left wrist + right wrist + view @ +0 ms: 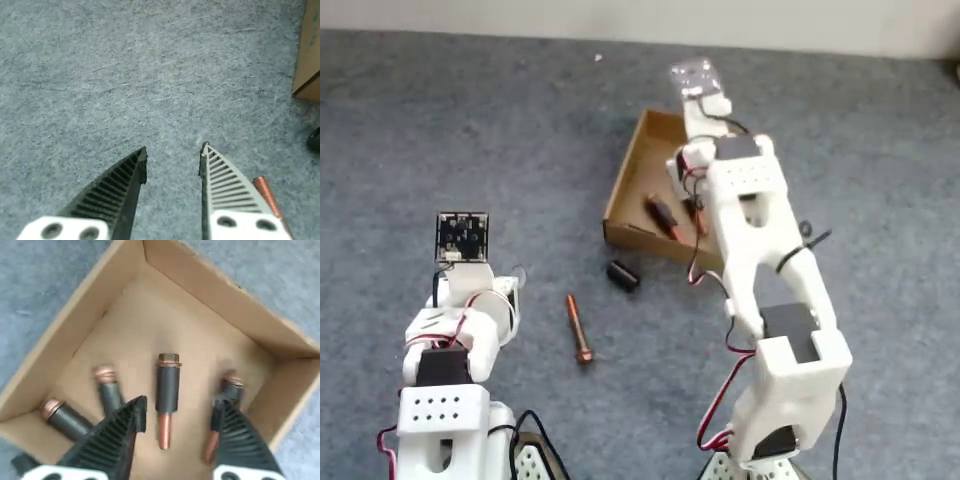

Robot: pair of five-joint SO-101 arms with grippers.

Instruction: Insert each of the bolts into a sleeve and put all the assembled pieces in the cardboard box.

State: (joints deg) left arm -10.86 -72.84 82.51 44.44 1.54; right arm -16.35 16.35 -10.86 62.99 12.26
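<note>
While both pincers hang spread and hold nothing, you have one pair not yet joined; entries run from the arms' bases outward. Item one: left pincer [174, 149], low over the grey surface [440, 120], nothing between its tips. Item two: loose bolt [579, 328], copper-coloured, lying flat on the surface just beside that pincer on the side toward the other arm, flanged head nearest the bases, shank pointing away. Judge it stiff metal, small but dense for its size, with a smooth round shank that may roll or slip. Take it across the shank close under the head, so that the free end is clear to enter the bore. Item three: sleeve [622, 275], a short black cylinder on its side, near the bolt's far end and just short of the box wall. It is probably light, perhaps slightly yielding, and apt to roll. Pinch it across the outer wall at mid-length and keep both open ends unobstructed. Item four: cardboard box [200, 282], a shallow open tray holding four assembled pieces [167, 385], each a bolt in a dark sleeve, lying loose on its floor. Item five: right pincer [180, 402], above the box interior, touching none of the pieces.
</note>
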